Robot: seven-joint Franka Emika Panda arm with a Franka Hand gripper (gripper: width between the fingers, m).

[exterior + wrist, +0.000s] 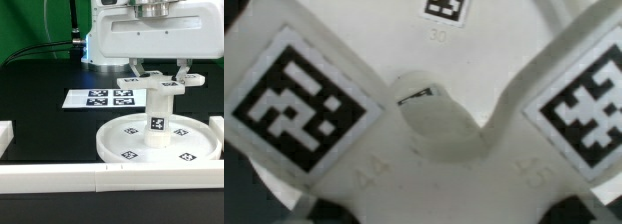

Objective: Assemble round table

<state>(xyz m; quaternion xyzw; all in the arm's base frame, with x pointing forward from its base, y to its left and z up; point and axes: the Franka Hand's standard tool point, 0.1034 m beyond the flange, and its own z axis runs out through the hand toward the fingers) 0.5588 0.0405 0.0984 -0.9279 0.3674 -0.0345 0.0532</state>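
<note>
The disc (160,140) lies flat on the black table (40,120), white, rimmed, with square tags around its face. The leg (158,120) stands upright on its hub, one tag on its side. On top of the leg sits the base (158,84), a flat white piece, and my gripper (158,75) is at it: my fingers (181,72) stand on either side of its middle, clamped on it as far as I can see. In the wrist view the base (429,125) fills the picture (two big tags on its arms, blurred at the corners).

White rails (60,178) run along the near edge and the exterior view's left; the disc lies close to the near rail. The marker board (98,98) lies well apart behind it.

My body does not hide the leg's top joint.
</note>
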